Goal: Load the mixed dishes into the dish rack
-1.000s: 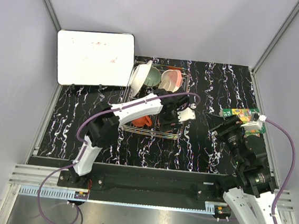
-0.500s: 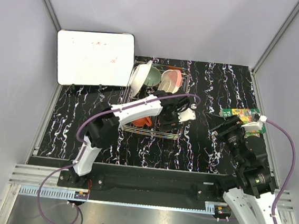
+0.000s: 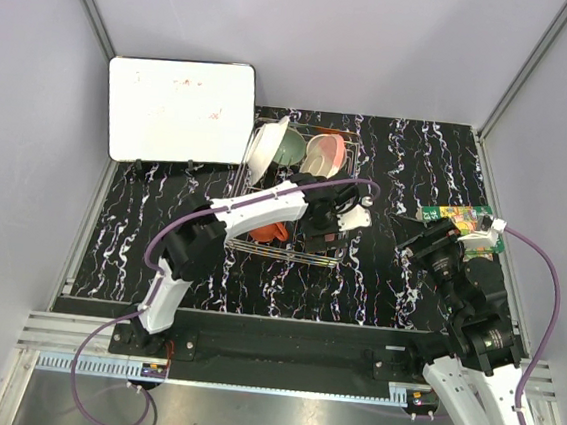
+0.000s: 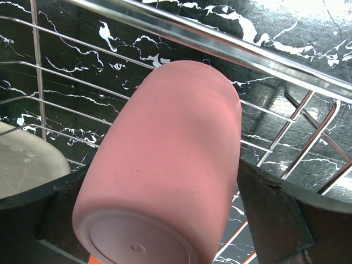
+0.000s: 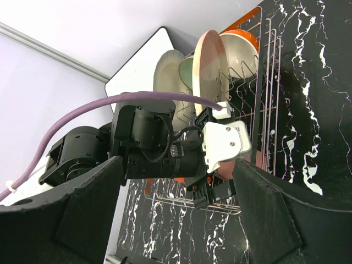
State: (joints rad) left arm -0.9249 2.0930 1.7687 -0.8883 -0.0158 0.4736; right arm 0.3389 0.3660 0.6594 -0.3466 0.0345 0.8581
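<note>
The dish rack (image 3: 284,255) stands mid-table. At its back stand a white plate (image 3: 261,150), a mint green bowl (image 3: 289,150), the pink-and-cream plate (image 3: 319,154) and a cream bowl (image 3: 336,143). An orange mug (image 3: 270,231) lies at the rack's front. My left gripper (image 3: 323,236) reaches into the front right corner of the rack (image 4: 220,41). The small pink cup (image 4: 165,165) stands upside down between that gripper's (image 4: 159,220) open fingers, base toward the camera. My right gripper (image 3: 419,244) hovers open and empty to the right of the rack (image 5: 264,110).
A whiteboard (image 3: 178,110) leans at the back left, next to the rack. A green book (image 3: 463,230) lies by the right wall under my right arm. Grey walls enclose the black marbled table (image 3: 377,282).
The left gripper's jaws have spread wider around the pink cup, and the hand has stayed at about the same height. The right arm has barely moved.
</note>
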